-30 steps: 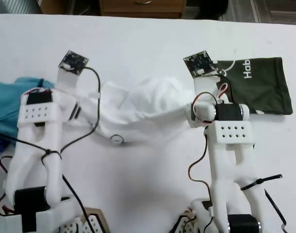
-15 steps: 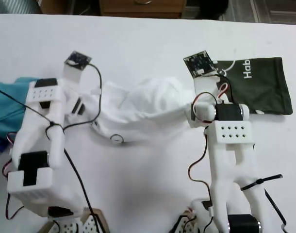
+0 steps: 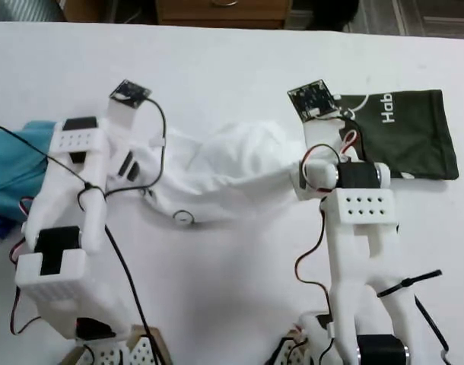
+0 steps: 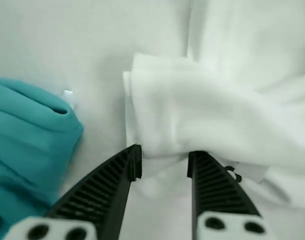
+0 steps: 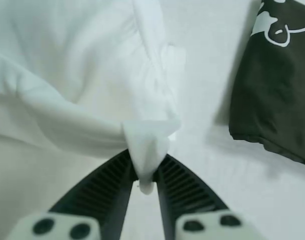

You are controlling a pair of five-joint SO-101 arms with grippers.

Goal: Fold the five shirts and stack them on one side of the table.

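Across the table [image 3: 232,61], white shirt [image 3: 224,163] lies side-to-side (right gripper [image 5: 146,167] pinching one end).

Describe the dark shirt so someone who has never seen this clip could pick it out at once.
On the white table, look to the right end, just past the right gripper. There lies the dark green shirt, a flat rectangle with white print. Unlike the crumpled white shirt in the middle and the bunched teal cloth at the left edge, it is neatly folded.
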